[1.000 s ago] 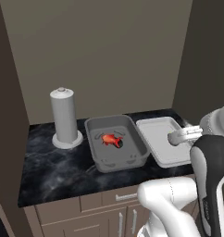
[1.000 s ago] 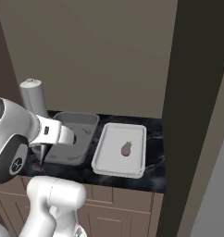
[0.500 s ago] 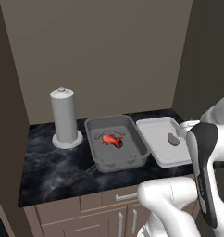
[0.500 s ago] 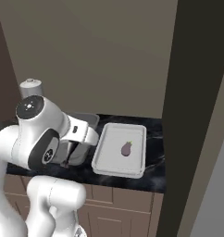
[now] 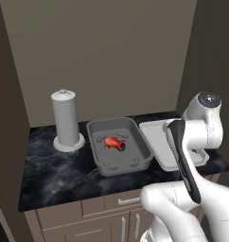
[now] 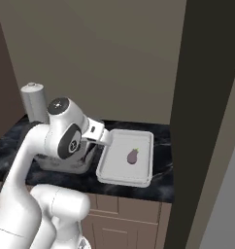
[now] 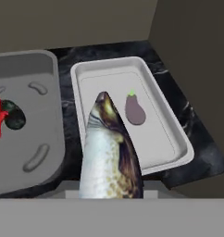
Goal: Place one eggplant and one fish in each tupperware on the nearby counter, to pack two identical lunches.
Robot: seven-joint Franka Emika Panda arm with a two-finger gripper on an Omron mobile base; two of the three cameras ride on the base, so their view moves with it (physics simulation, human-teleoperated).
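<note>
Fish (image 7: pixel 109 152) sits clamped in our pincer (image 7: pixel 111 192), above the tub (image 7: pixel 171 134) at the tabletop's right end, where an eggplant (image 7: pixel 134 111) lies. We judge the next move: lower, then release inside.

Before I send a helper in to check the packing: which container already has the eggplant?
On the dark marble counter stand two containers, right of a tall grey cylinder. The eggplant lies in the paler, shallower tupperware by the dark wall; its deeper grey neighbour holds a red fish.
</note>
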